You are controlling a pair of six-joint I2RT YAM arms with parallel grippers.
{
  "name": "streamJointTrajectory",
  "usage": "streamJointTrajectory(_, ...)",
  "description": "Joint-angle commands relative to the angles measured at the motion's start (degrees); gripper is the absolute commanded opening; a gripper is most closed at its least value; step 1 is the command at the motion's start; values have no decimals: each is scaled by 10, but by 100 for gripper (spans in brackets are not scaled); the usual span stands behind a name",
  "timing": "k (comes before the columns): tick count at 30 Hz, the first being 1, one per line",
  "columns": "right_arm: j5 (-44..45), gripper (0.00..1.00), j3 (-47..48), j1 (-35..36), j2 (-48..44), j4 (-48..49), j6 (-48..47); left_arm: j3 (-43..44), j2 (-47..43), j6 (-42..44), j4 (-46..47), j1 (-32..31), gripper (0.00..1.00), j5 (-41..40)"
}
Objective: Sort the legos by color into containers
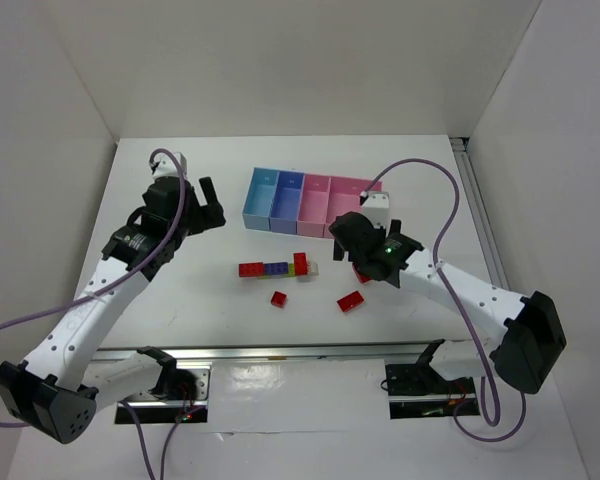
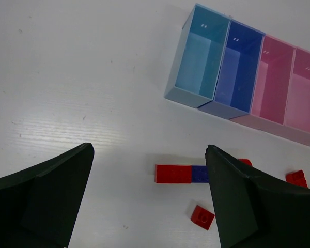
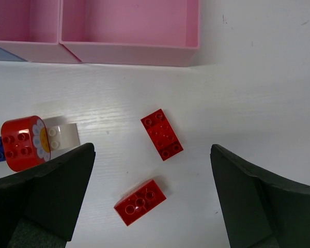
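Note:
A row of joined legos (image 1: 277, 268) lies mid-table: red (image 2: 173, 173), purple-blue (image 2: 200, 174), yellow-green, then a red piece (image 3: 23, 142) and a whitish one (image 3: 62, 135). A small red brick (image 1: 278, 298) lies in front of the row. Two red bricks (image 3: 162, 134) (image 3: 140, 201) lie to the right. The containers (image 1: 310, 200) stand behind: light blue (image 2: 199, 59), darker blue (image 2: 240, 70), pink (image 2: 274, 77) and a wider pink bin (image 3: 129, 53). My left gripper (image 2: 149, 152) is open and empty, high left of the row. My right gripper (image 3: 152, 165) is open and empty above the two red bricks.
White walls close the table at the back and both sides. A metal rail (image 1: 280, 352) runs along the near edge between the arm bases. Purple cables (image 1: 435, 190) loop from both arms.

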Motion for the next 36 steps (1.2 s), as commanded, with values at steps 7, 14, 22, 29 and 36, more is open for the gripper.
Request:
streamJointTrajectory(7, 24, 100, 7, 4, -28, -33, -12, 15, -8, 9, -11, 2, 100, 4)
streamJointTrajectory(14, 78, 96, 24, 10, -39, -87, 18, -15, 9, 12, -1, -29, 100, -16)
streamJointTrajectory(22, -110, 91, -46, 10, -82, 41, -39, 7, 79, 45, -31, -64, 89, -3)
streamJointTrajectory(29, -245, 90, -60, 23, -27, 135, -56, 13, 101, 8, -46, -72, 73, 15)
streamJointTrajectory(36, -237, 90, -11, 45, 40, 181, -43, -39, 101, -29, -21, -72, 80, 76)
